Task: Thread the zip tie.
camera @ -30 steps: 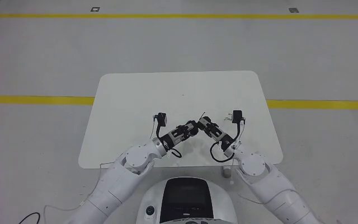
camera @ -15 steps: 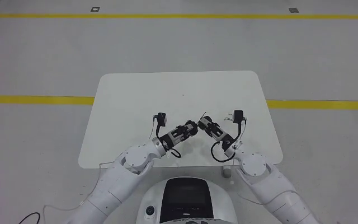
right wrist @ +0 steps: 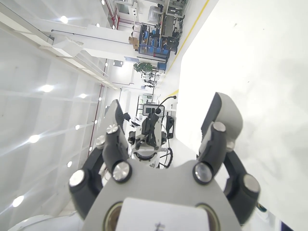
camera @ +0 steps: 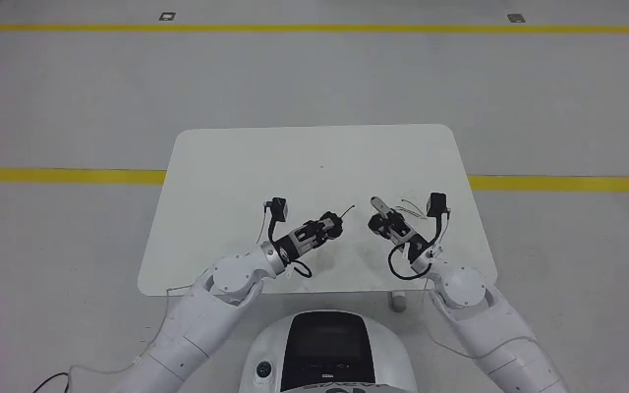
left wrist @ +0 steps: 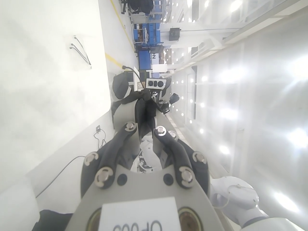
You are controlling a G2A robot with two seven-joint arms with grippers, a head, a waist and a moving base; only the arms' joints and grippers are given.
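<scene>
My grippers have pulled apart since half a second ago. The right gripper point(camera: 376, 213) has swung out toward its own side of the table point(camera: 314, 157), and the left gripper point(camera: 335, 224) has shifted back slightly.

My left fingers point(left wrist: 144, 112) are clenched on the zip tie point(camera: 345, 210). It pokes out past the fingertips as a thin, dark, curved strand held above the tabletop and pointing toward the right gripper. From my right wrist I see it arching up over the left gripper point(right wrist: 167, 99).

My right fingers point(right wrist: 223, 111) are spread wide with nothing between them. The strand is too thin for me to tell whether its tail sits through its head.

A few loose ties point(camera: 411, 207) lie on the table near my right wrist.
</scene>
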